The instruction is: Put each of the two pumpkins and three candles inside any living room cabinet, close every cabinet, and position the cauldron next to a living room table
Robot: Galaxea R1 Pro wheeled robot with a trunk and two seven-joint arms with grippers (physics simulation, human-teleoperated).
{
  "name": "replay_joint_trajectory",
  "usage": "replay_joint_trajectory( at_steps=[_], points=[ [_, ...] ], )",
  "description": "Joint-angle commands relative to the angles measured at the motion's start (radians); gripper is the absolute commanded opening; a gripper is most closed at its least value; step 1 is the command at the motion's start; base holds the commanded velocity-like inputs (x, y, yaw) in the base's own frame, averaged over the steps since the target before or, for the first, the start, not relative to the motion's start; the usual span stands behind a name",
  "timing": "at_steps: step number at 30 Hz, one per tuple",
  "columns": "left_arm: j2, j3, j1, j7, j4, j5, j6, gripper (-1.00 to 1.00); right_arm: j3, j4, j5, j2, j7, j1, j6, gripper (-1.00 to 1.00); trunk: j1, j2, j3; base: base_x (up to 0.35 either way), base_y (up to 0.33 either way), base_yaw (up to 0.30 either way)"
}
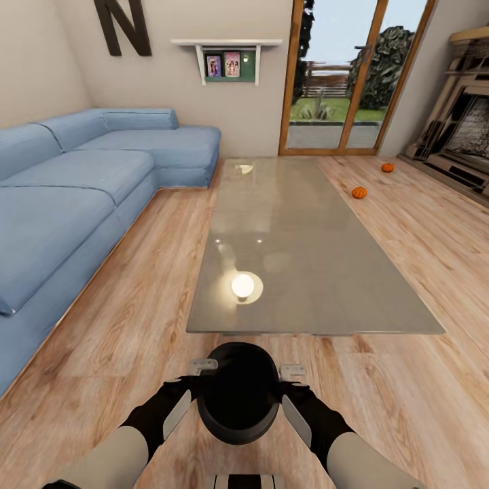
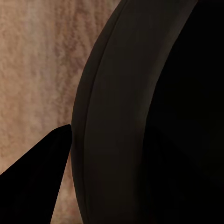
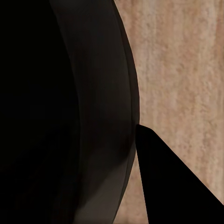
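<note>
Living rm, plank floor: cauldron (image 1: 238,392) clamped betw. left gripper (image 1: 202,369) & right gripper (image 1: 291,373), just short of table (image 1: 380,299). Pumpkins (image 1: 358,193) on floor, uncollected.

Home living room: blue sofa (image 1: 81,183), fireplace (image 1: 462,136).

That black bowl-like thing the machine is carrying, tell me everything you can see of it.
It is the cauldron, a small round black pot with a wide dark mouth and a smooth, matt rim. It sits upright, pressed between the left gripper and the right gripper, one against each flank, above the light wood floor. It is just short of the near end of the glassy table, not touching it. The wrist views show its curved dark wall up close. Whether it holds anything cannot be told.
</note>
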Motion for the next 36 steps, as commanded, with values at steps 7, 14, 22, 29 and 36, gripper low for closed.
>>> replay_joint_trajectory(
  at_steps=[7,14,22,29,36],
  points=[
    [0.017,-0.017,-0.001,0.007,-0.006,0.029,0.003,-1.00,0.019,-0.001,-0.044,-0.002,-0.002,-0.001,-0.001,-1.00,0.001,-0.001,-0.012,0.000,0.000,0.000],
    [0.017,-0.017,-0.001,0.007,-0.006,0.029,0.003,-1.00,0.019,-0.001,-0.044,-0.002,-0.002,-0.001,-0.001,-1.00,0.004,-0.003,-0.039,0.000,0.000,0.000],
    [0.017,-0.017,-0.001,0.007,-0.006,0.029,0.002,-1.00,0.019,-0.001,-0.044,-0.002,-0.002,-0.001,-0.001,-1.00,0.006,-0.004,-0.055,0.000,0.000,0.000],
    [0.017,-0.017,-0.001,0.007,-0.006,0.029,0.002,-1.00,0.018,-0.001,-0.044,-0.002,-0.002,-0.001,-0.001,-1.00,0.006,-0.004,-0.055,0.000,0.000,0.000],
    [0.017,-0.016,-0.001,0.007,-0.006,0.029,0.001,-1.00,0.018,-0.001,-0.044,-0.002,-0.002,-0.001,-0.001,-1.00,0.006,-0.004,-0.055,0.000,0.000,0.000]
  ],
)
